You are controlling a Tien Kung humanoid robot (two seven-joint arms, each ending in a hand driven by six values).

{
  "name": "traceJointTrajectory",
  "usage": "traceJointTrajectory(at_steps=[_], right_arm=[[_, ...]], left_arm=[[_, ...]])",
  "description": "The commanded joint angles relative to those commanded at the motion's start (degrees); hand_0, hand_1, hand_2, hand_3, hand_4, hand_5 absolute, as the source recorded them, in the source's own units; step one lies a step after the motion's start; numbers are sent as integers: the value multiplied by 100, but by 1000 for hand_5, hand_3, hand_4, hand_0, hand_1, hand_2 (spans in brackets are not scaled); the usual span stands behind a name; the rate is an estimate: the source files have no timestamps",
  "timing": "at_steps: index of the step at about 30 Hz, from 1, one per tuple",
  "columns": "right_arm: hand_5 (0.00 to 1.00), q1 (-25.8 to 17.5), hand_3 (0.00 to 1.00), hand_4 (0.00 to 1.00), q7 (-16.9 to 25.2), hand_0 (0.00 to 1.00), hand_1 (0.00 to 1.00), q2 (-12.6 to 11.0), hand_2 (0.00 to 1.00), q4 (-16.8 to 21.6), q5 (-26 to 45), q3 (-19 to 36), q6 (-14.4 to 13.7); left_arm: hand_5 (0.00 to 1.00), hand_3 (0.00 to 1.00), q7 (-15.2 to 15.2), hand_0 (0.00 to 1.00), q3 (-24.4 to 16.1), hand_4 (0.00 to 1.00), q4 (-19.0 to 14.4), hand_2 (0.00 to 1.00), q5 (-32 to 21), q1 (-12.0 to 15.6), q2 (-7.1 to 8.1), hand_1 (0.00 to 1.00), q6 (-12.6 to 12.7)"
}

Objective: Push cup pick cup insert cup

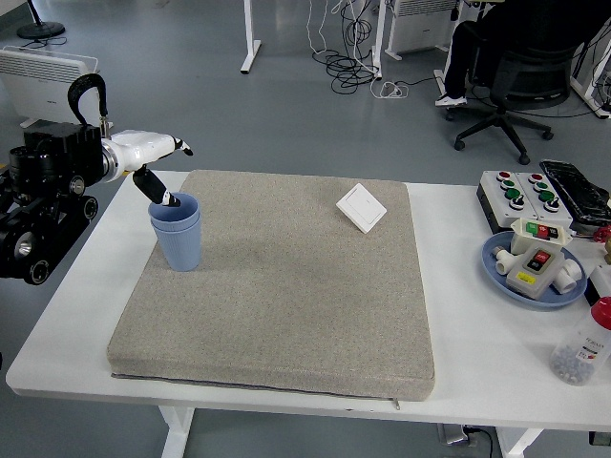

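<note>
Two blue cups (177, 232) stand nested, one inside the other, upright at the left edge of the grey mat (286, 286). My left hand (158, 167) hovers just above the cups' rim with its fingers spread and holds nothing. One dark fingertip (168, 198) hangs just over the rim. My right hand is out of view.
A white flat switch plate (361, 207) lies at the mat's far right. A button box (516, 190) and a blue bowl (535, 272) holding small parts sit at the right, with a clear bottle (584, 348) near the right edge. A seated person is far back.
</note>
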Motion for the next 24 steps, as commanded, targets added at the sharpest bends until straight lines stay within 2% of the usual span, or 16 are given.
traceJointTrajectory(at_steps=[10,11,13,16,17,22,23,24], right_arm=[[418,3,544,103,-3,696,600,-3,607,0,-9,7,2],[417,3,543,103,-3,696,600,-3,607,0,-10,7,2],[417,4,543,103,-1,696,600,-3,607,0,3,3,2],[417,5,543,103,2,696,600,-2,607,0,-3,13,2],[417,1,544,102,3,696,600,-2,606,0,-1,20,1],[417,-2,544,102,7,696,600,2,606,0,-1,52,-4],[416,-5,543,102,6,696,599,3,605,0,-13,63,-4],[416,-8,543,102,6,696,599,5,605,0,-24,72,-4]], left_arm=[[385,998,-3,858,-120,969,-39,998,-42,34,10,883,77],[455,997,2,848,-143,957,-40,998,-46,41,11,873,83],[455,997,42,848,-242,957,-53,998,-271,108,31,873,263],[455,997,119,848,-479,957,-114,998,-892,248,56,873,706],[707,885,171,777,-669,755,-180,919,-1153,364,64,813,897],[707,885,488,777,-1303,755,-591,919,-2300,827,130,813,1384],[998,871,535,812,-1432,652,-738,935,-2561,968,146,842,1539],[998,871,549,812,-1501,652,-831,935,-2784,1048,156,842,1638]])
